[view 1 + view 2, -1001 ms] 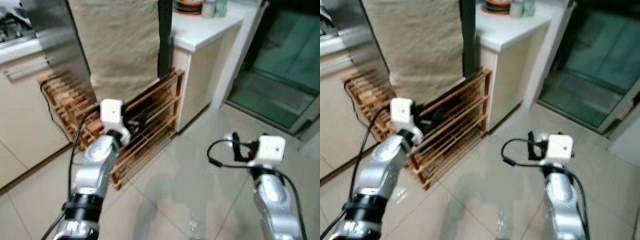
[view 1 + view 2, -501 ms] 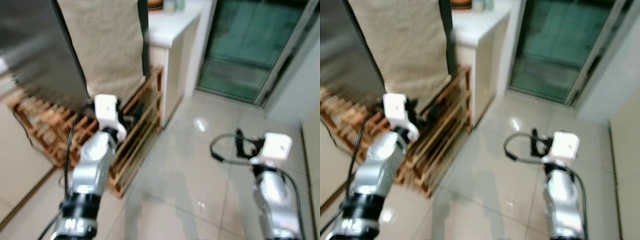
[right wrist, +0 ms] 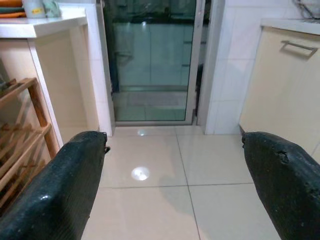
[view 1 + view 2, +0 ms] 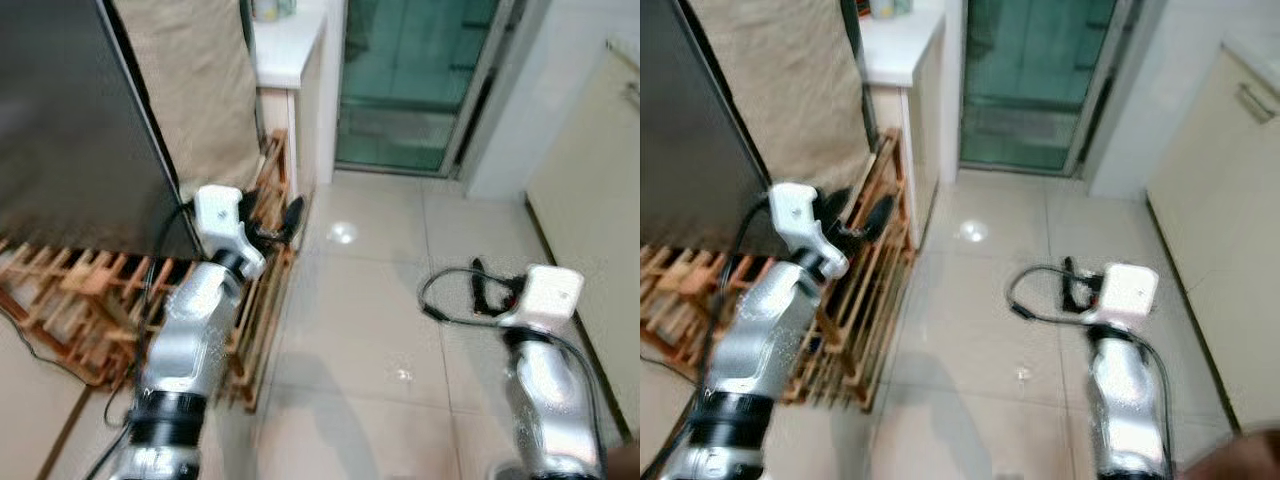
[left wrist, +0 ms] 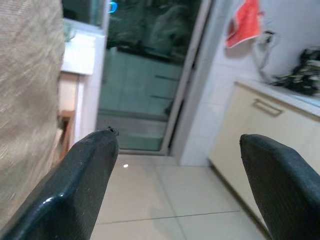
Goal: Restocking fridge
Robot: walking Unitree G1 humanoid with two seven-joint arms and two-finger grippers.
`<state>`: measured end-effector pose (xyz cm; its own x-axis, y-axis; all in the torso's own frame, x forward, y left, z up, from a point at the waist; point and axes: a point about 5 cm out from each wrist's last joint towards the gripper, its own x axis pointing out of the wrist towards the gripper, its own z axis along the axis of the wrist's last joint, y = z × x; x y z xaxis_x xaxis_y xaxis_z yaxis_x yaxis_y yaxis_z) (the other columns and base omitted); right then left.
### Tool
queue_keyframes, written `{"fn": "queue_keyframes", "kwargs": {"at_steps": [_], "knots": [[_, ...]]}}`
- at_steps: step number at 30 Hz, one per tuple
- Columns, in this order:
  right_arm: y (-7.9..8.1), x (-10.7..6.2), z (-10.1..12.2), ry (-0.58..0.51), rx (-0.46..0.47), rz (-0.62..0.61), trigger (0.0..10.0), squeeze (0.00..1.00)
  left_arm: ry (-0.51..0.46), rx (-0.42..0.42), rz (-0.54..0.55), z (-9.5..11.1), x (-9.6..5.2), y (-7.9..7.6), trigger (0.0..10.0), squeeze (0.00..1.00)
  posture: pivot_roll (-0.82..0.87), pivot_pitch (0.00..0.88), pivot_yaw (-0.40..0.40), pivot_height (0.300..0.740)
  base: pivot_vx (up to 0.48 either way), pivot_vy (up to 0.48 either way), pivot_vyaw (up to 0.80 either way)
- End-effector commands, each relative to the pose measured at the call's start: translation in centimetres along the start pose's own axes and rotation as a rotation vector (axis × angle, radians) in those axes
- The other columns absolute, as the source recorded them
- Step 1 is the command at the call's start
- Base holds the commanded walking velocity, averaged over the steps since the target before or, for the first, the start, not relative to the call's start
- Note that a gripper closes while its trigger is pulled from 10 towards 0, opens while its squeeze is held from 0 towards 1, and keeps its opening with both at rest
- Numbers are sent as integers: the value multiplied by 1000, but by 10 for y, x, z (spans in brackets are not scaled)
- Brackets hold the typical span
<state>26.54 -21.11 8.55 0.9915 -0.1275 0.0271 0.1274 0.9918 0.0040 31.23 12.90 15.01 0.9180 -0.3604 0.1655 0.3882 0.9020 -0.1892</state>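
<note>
Both arms were raised over the glossy pale tiled floor (image 4: 370,330), holding nothing. Left gripper (image 5: 175,190) had its 2 black fingers (image 5: 75,195) spread wide, released; it sat just beside the slatted wooden rack (image 4: 90,300). Right gripper (image 3: 175,190) was also spread wide and empty, over bare tile well apart from the rack.

Task item: the dark stainless fridge (image 4: 70,120) stood at the left, door shut, smooth and matte, with the wooden rack against its base. A beige woven cloth (image 4: 190,80) hung down beside the fridge; coarse weave was visible in the left wrist view.

Beyond the cloth: a white worktop (image 4: 285,45) on a cream cabinet, with small containers at its far edge, too blurred to identify. Ahead: a green-tinted glass sliding door (image 4: 420,70) with a metal frame. Right side: cream cabinet (image 4: 1230,200) with a bar handle. An orange-red cloth (image 5: 242,22) hung on the white tiled wall. No readable labels or writing.
</note>
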Motion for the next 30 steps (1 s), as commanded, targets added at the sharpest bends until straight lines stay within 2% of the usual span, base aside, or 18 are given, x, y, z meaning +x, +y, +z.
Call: {"fn": "queue_keyframes", "kwargs": {"at_steps": [1,8,14,19,22,23,25,26,28,29,30], "knots": [[-4,0,0,-1,-6,-8,10000,0,8,3,-43,-3,1,-11,10000,0,-71,0,33,740,0,480,0],[-2,2,-2,2,-4,-1,10000,0,13,51,-28,-2,4,-8,10000,0,-71,0,34,740,0,69,0],[-1,5,-2,1,-17,9,10000,0,-2,90,31,2,6,0,10000,0,-69,0,38,740,51,0,0],[-1,8,-2,11,-57,8,10000,0,-30,107,67,8,6,4,10000,0,-69,0,40,740,322,0,695],[5,7,10,-41,-85,37,10000,0,-33,135,87,11,3,8,10000,0,-68,0,45,740,259,0,644],[8,5,18,-74,-98,49,10000,0,-30,147,94,12,-2,10,10000,0,-68,0,44,740,0,0,0],[19,-18,38,-150,-124,83,10000,0,5,195,106,14,-30,16,10000,0,-57,0,41,740,0,0,0],[22,-26,42,-171,-133,108,10000,0,17,211,123,13,-38,20,10000,0,-56,0,42,740,0,0,0],[25,-30,44,-184,-138,125,10000,0,24,219,135,12,-43,22,10000,0,-56,0,42,740,0,0,0],[18,-48,54,-234,-164,107,10000,0,54,269,189,5,-76,28,10000,0,-52,0,39,740,0,0,0],[13,-53,58,-251,-167,85,10000,0,50,280,200,4,-88,28,10000,0,-49,0,36,740,0,0,0]]}}
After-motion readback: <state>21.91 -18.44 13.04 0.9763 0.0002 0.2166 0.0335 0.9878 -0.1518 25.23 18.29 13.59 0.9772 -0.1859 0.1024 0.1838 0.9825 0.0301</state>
